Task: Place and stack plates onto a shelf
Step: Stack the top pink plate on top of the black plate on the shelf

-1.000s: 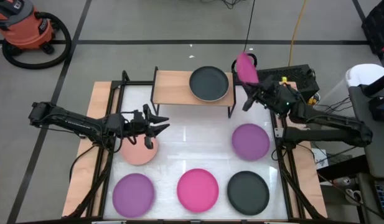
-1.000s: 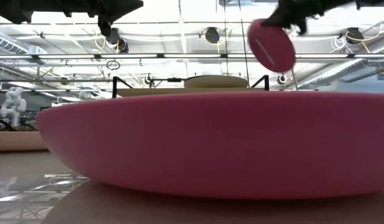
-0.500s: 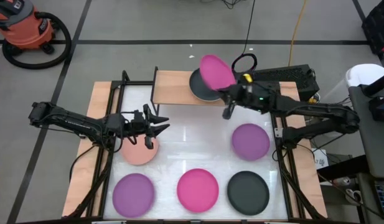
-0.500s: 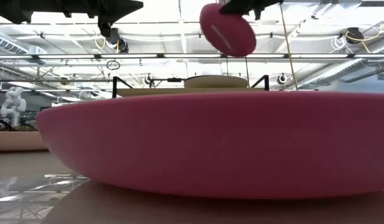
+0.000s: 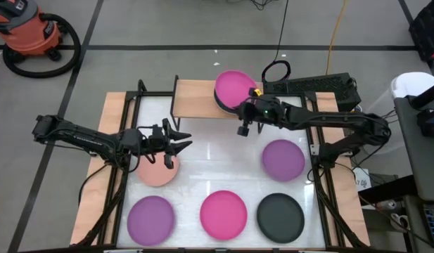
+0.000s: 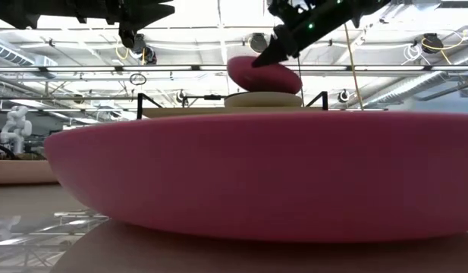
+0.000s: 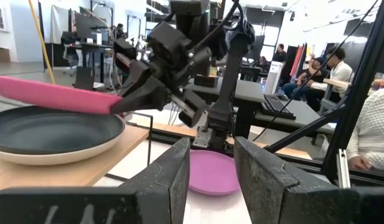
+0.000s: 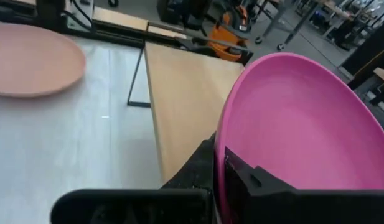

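My right gripper [image 5: 252, 102] is shut on a magenta plate [image 5: 235, 85] and holds it low over the black plate [image 7: 55, 134] that rests on the right part of the shelf [image 5: 194, 98]. In the low view the magenta plate [image 6: 264, 73] sits slightly tilted just above that plate [image 6: 262, 98]. My left gripper [image 5: 185, 139] hovers open over the far edge of the salmon plate [image 5: 157, 172], touching nothing. Two purple plates [image 5: 283, 159] [image 5: 150, 216], a second magenta plate [image 5: 224, 213] and a black plate [image 5: 280, 215] lie flat on the table. My right gripper pinches the magenta plate's rim [image 8: 224, 134] on its near-right side, one finger on the upper face [image 8: 254, 180] and one beneath. The fingers come slanting from the table's right and near side. The plate is almost level, slightly tilted; whether it touches the black plate I cannot tell.
The shelf's left half [image 5: 192, 95] is bare wood. Black frame posts [image 5: 141, 88] stand at the table's edges. An orange vacuum [image 5: 30, 31] and cables lie on the floor beyond; people sit in the room behind [image 7: 372, 134].
My right gripper has carried the magenta plate from beyond the shelf's right end toward the table's left and down over the black plate. The plate has tipped from steeply slanted to nearly flat. The left arm has kept still.
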`<state>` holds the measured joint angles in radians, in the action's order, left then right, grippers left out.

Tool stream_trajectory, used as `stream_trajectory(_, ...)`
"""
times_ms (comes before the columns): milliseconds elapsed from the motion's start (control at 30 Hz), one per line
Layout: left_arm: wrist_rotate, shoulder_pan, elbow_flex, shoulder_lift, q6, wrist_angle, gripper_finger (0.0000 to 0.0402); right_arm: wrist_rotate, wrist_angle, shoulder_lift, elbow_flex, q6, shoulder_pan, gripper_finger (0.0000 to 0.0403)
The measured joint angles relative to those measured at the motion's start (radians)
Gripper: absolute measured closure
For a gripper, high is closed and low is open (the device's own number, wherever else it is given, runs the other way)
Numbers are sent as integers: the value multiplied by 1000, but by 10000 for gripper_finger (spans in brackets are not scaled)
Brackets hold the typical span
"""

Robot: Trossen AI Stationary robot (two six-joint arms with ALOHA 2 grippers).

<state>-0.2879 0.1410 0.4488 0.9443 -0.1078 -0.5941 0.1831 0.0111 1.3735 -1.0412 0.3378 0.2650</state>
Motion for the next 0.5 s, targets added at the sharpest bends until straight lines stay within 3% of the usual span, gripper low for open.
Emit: stream_trajectory(500,0,0,0,0,-7,9,273,0,-23,104,-2,0,36,403)
